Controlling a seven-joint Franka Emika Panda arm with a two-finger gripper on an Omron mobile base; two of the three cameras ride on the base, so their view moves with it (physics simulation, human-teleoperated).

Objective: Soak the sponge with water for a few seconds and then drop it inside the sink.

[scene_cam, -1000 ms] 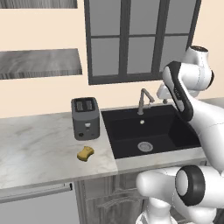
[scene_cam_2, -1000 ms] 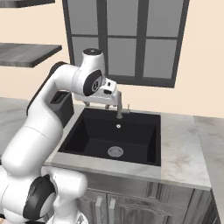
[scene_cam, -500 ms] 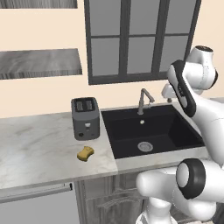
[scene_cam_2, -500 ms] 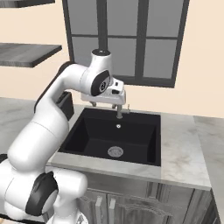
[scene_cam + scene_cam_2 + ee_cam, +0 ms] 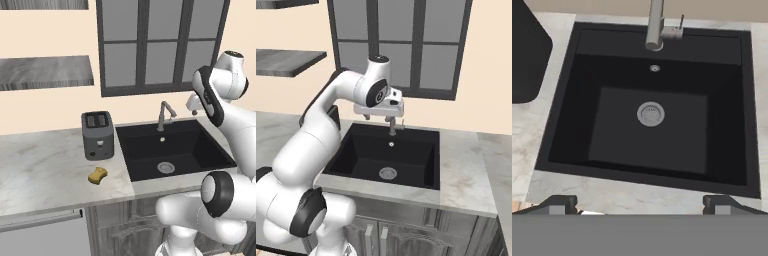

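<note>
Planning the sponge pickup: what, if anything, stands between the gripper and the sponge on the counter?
Nothing visible. The gripper hangs open above the sink; the sponge lies on the counter left of it, with the toaster standing behind it, off the direct line.

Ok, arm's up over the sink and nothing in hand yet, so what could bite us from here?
The gripper, open and empty, hangs over the sink, well in front of the faucet; a careless swing could strike it. The sponge lies far across the counter, just in front of the toaster, so a reach from behind could clip the toaster. No water is running, so soaking fails unless the faucet gets turned on.
</note>
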